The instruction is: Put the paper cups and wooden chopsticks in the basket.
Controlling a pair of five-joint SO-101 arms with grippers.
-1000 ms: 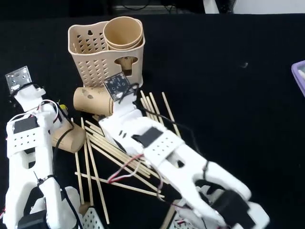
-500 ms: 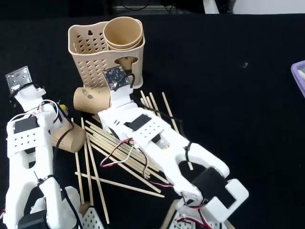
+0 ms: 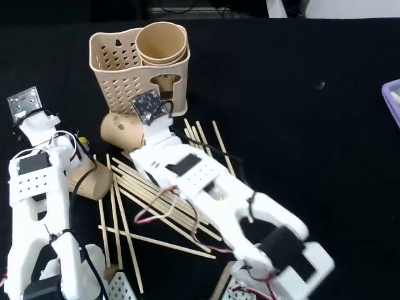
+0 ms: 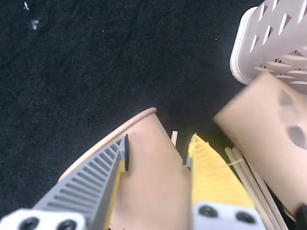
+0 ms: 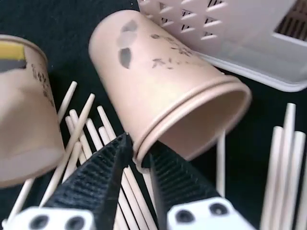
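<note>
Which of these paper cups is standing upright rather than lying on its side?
The upright cup in the basket, mouth up. The cup beside the basket and the leftmost cup both lie sideways on the table.

Our black tabletop (image 3: pixel 300 125) carries a basket (image 3: pixel 119 75), a paper cup (image 3: pixel 119 130), a second paper cup (image 3: pixel 94 181), scattered chopsticks (image 3: pixel 144 197), perhaps a purple tray (image 3: pixel 392 100).

The table (image 3: pixel 312 206) is covered by a black cloth (image 3: pixel 294 81) — matte, evenly lit — with a purple object (image 3: pixel 392 100) cut off at the right edge and a white surface (image 3: pixel 353 7) seen beyond the far edge.
</note>
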